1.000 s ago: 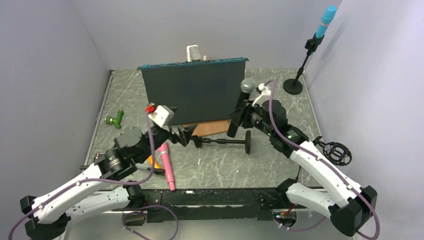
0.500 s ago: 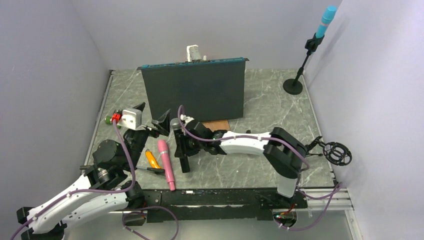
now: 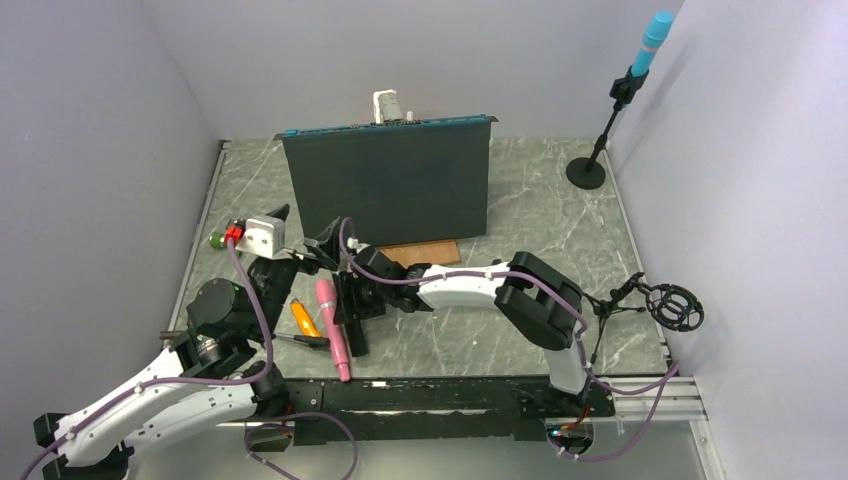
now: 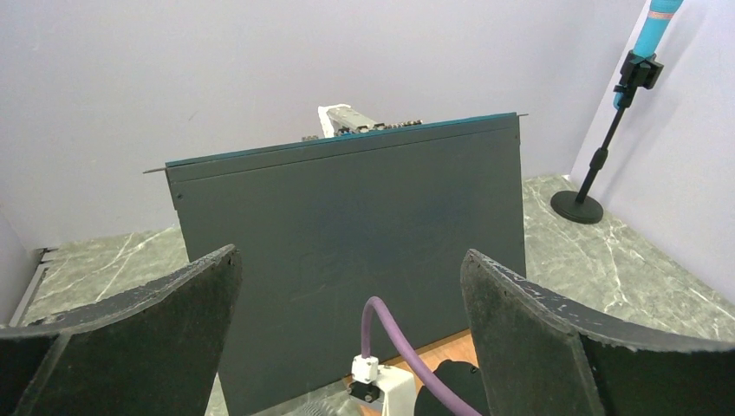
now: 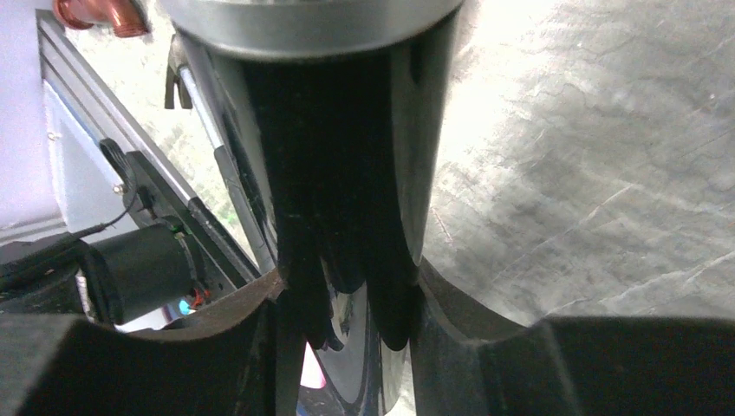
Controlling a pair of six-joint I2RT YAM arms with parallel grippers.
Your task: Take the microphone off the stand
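Black microphone (image 5: 338, 173), clamped in the right gripper (image 5: 347, 290) just beside the pink microphone (image 3: 333, 330), could roll against it if released tilted; the left gripper (image 4: 351, 256) stands wide apart, empty.

Dark upright panel (image 3: 385, 185), orange tool (image 3: 304, 318)

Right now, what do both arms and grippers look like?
The left arm and right arm have white links, black joints and purple cables. The left gripper and right gripper have broad black fingers. The left wrist bears a white, red-tipped box.
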